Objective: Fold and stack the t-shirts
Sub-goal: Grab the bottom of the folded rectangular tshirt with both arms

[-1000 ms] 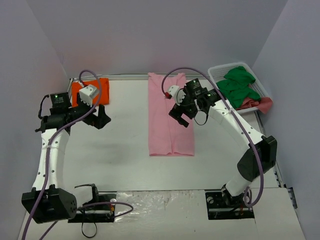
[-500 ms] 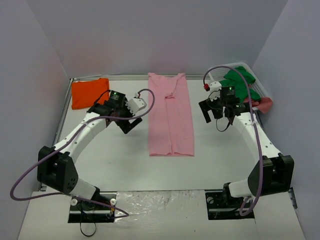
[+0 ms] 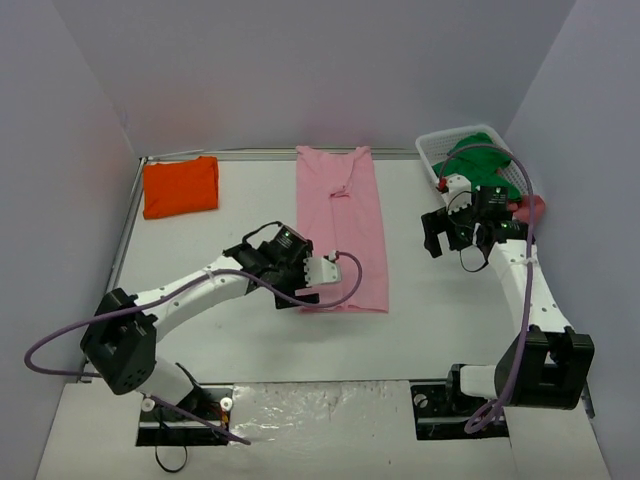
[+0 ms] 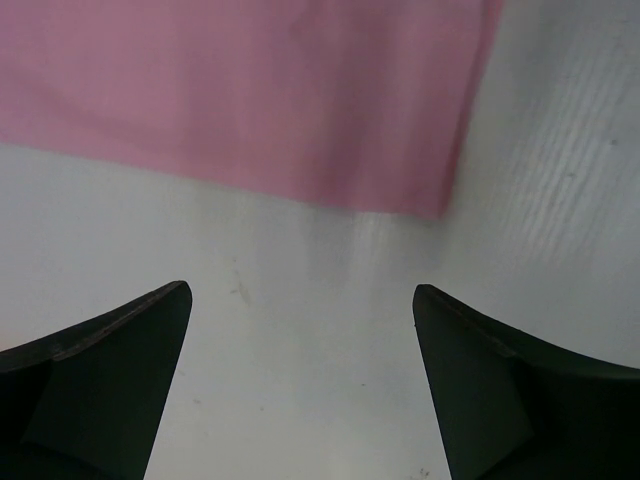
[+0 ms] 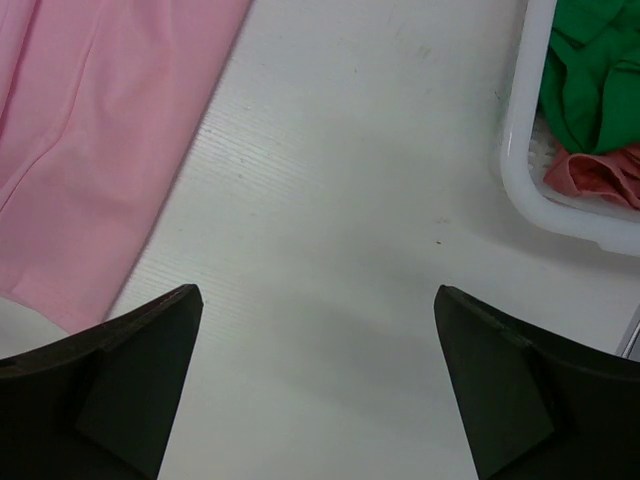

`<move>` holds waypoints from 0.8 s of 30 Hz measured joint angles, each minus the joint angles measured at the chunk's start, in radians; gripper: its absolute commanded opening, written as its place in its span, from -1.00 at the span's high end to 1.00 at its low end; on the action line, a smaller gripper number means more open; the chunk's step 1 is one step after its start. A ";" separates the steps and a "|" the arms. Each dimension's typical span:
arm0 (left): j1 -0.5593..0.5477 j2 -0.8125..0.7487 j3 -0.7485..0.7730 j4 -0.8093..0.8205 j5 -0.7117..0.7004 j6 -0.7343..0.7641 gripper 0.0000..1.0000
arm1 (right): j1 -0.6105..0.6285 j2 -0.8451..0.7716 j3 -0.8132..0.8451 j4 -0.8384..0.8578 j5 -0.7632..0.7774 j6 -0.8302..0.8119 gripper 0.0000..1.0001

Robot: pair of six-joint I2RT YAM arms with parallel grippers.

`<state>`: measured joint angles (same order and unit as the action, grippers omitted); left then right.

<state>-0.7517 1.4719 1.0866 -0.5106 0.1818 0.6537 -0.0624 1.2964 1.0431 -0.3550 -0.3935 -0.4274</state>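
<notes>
The light pink t-shirt (image 3: 340,225) lies flat as a long narrow strip down the middle of the table. The bright orange t-shirt (image 3: 180,186) sits folded at the far left corner. My left gripper (image 3: 303,296) hovers open over bare table beside the pink shirt's near left corner; in the left wrist view the left gripper (image 4: 300,290) holds nothing, and the pink hem (image 4: 250,90) lies just ahead. My right gripper (image 3: 452,240) hangs open and empty over bare table to the right of the pink shirt (image 5: 90,150). The right wrist view shows the right gripper (image 5: 317,290) with wide-apart fingers.
A white slatted basket (image 3: 432,150) stands at the far right corner, its rim (image 5: 515,150) close to my right gripper. It holds a green cloth (image 3: 478,170) and a reddish cloth (image 3: 525,208). Walls enclose the table on three sides.
My left arm swung from beside the orange shirt across to the pink shirt's near left corner. My right arm pulled back off the pink shirt toward the basket. Both grippers stayed open.
</notes>
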 measured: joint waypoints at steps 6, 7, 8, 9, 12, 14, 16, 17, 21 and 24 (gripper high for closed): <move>-0.140 -0.006 -0.076 0.013 0.003 0.026 -0.64 | -0.045 0.002 -0.001 0.000 -0.018 -0.001 -0.96; -0.153 -0.011 -0.092 0.017 0.000 0.028 -0.64 | -0.053 0.003 -0.002 0.000 -0.018 -0.001 -0.96; -0.166 -0.015 -0.109 0.019 -0.002 0.030 -0.64 | -0.057 0.005 -0.003 0.000 -0.018 -0.001 -0.96; -0.179 -0.019 -0.127 0.026 -0.008 0.032 -0.64 | -0.065 0.005 -0.005 0.001 -0.025 0.000 -0.96; -0.212 -0.025 -0.177 0.062 -0.029 0.037 -0.64 | -0.092 0.005 -0.009 0.001 -0.042 0.000 -0.96; -0.227 -0.025 -0.204 0.085 -0.045 0.039 -0.64 | -0.110 0.005 -0.012 0.001 -0.050 0.000 -0.96; -0.235 -0.025 -0.220 0.105 -0.058 0.039 -0.63 | -0.122 0.005 -0.014 0.001 -0.058 0.000 -0.95; -0.235 -0.025 -0.223 0.116 -0.065 0.039 -0.62 | -0.127 0.005 -0.015 0.000 -0.060 0.000 -0.95; -0.235 -0.025 -0.225 0.163 -0.098 0.034 -0.56 | -0.133 0.005 -0.015 0.001 -0.061 -0.001 -0.95; -0.235 -0.024 -0.230 0.201 -0.128 0.027 -0.48 | -0.133 0.005 -0.019 0.001 -0.061 -0.001 -0.95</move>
<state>-0.9863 1.4475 0.8566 -0.3096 0.0540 0.6804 -0.1951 1.3014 1.0241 -0.3538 -0.4545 -0.4282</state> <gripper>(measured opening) 0.759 0.978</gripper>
